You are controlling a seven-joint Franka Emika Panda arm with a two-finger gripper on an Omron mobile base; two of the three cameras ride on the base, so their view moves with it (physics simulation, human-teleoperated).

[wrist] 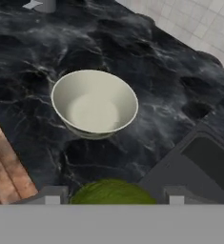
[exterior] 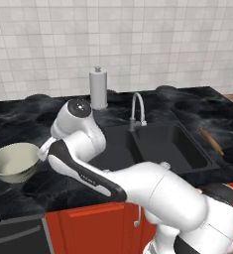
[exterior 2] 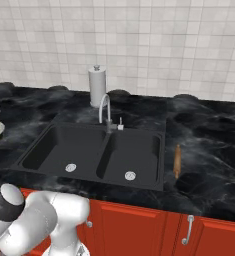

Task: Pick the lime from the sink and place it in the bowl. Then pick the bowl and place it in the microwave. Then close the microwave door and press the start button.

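Note:
The dark-green lime sits between my two fingertips, so my gripper is shut on it. In the hand view the cream-green bowl stands upright and empty on the black counter, ahead of the lime and apart from it. From the left base camera the bowl is at the far left, with my hand just right of its rim. The black double sink lies to the right with both basins bare. The microwave is out of view.
A chrome faucet and a paper towel holder stand behind the sink. A wooden rolling pin lies on the counter right of it. Below my hand, the counter's front edge drops to the wooden floor.

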